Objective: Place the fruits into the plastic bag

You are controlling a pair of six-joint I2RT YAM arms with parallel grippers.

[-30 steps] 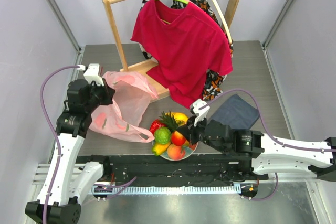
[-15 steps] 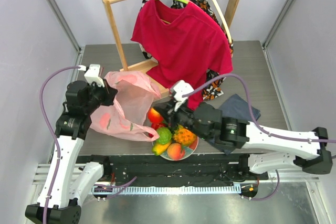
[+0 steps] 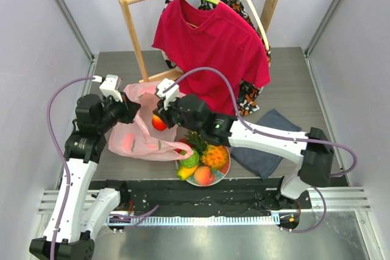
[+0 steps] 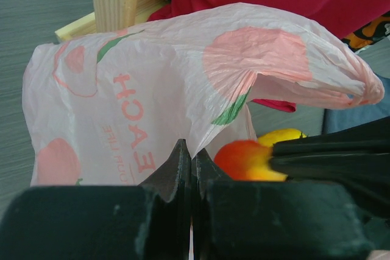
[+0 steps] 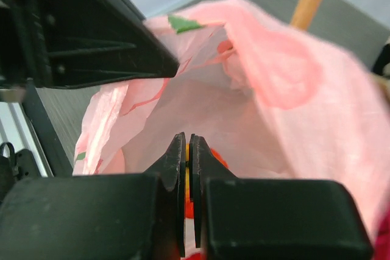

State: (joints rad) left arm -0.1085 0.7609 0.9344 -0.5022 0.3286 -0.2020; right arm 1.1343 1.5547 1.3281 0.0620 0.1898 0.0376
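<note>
The pink plastic bag (image 3: 137, 141) lies at the left with its mouth lifted. My left gripper (image 3: 130, 111) is shut on the bag's upper rim (image 4: 201, 132) and holds it up. My right gripper (image 3: 157, 120) is shut on a red-and-yellow apple (image 3: 159, 123) right at the bag's mouth; the apple also shows in the left wrist view (image 4: 244, 159) and in the right wrist view (image 5: 217, 158), with the bag's inside (image 5: 201, 108) beyond it. On the red plate (image 3: 226, 167) lie a pineapple (image 3: 213, 155), a bumpy green fruit (image 3: 190, 160), a peach (image 3: 204, 176), a yellow fruit (image 3: 184, 172) and a red pepper (image 3: 181, 148).
A wooden clothes rack (image 3: 135, 35) stands behind the bag with a red T-shirt (image 3: 213, 53) and a patterned garment (image 3: 247, 98) hanging from it. A folded grey-blue cloth (image 3: 268, 135) lies right of the plate. Grey walls close both sides.
My right gripper has lifted the apple off the plate and carried it left and back to the bag's mouth. The left gripper has kept hold of the bag's rim.
</note>
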